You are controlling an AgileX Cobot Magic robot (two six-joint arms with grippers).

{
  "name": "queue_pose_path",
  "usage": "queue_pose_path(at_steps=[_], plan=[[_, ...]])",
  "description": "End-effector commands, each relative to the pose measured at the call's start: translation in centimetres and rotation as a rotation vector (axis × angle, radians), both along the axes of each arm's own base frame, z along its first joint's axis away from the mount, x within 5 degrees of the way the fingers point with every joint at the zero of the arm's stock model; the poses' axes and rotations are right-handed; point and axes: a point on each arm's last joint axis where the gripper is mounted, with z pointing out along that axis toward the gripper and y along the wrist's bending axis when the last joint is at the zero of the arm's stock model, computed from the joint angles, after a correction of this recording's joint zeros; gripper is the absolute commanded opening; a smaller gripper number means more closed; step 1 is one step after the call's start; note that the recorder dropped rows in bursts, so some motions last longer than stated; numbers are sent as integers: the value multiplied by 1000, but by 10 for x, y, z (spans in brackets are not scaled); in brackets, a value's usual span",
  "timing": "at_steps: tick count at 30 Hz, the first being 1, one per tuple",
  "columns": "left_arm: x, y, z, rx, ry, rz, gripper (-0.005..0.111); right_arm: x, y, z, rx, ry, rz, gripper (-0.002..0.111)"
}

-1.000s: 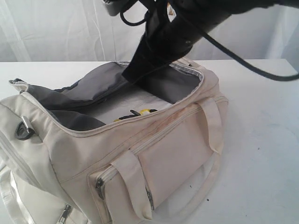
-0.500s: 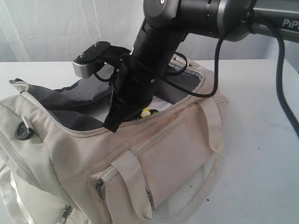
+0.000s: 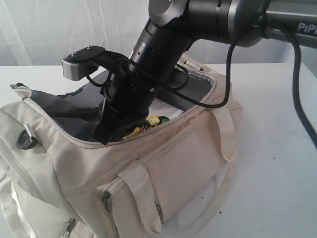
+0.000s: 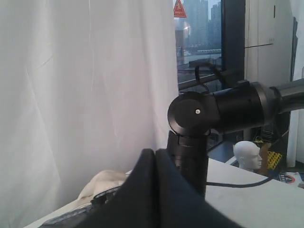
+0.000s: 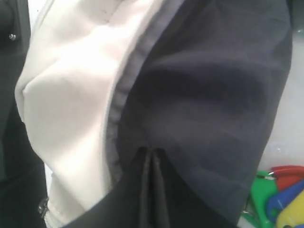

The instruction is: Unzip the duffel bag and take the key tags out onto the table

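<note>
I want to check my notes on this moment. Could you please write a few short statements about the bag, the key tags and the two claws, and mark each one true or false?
1. The main opening of the duffel bag is unzipped. True.
2. The key tags lie on the table. False: they are inside the bag.
3. The right claw reaches down into the bag. True.
4. The right claw is wide open. False: it is shut, with the key tags beside it.
5. The left claw grips the bag. False: it is shut on nothing, raised above the bag.
</note>
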Motion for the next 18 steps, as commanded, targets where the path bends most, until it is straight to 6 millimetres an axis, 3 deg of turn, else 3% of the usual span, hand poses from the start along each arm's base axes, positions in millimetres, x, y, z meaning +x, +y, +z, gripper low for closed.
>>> queue_pose_path(at_steps=[1, 4, 5, 6, 10, 14, 17, 18], plan=[[0, 0, 0, -24, 26, -4, 0, -6, -3, -10, -34, 19, 25, 0], [12, 13, 7, -82, 105, 171, 0, -6, -6, -15, -59, 9, 33, 0], [20, 22, 19, -95, 125, 311, 0, -6, -6, -16, -58, 5, 43, 0], [22, 22, 27, -89, 111, 329, 0, -6, -6, -15, -56, 6, 46, 0], [31, 6, 62, -28, 15, 311, 0, -6, -5, -15, -52, 8, 46, 0], [55, -7, 96, 15, 1, 429, 0, -6, -5, -15, -54, 12, 39, 0], [47, 2, 104, -3, -36, 435, 0, -6, -5, -15, -55, 15, 35, 0], [35, 9, 109, -52, -66, 382, 0, -7, -5, -15, -54, 16, 34, 0]])
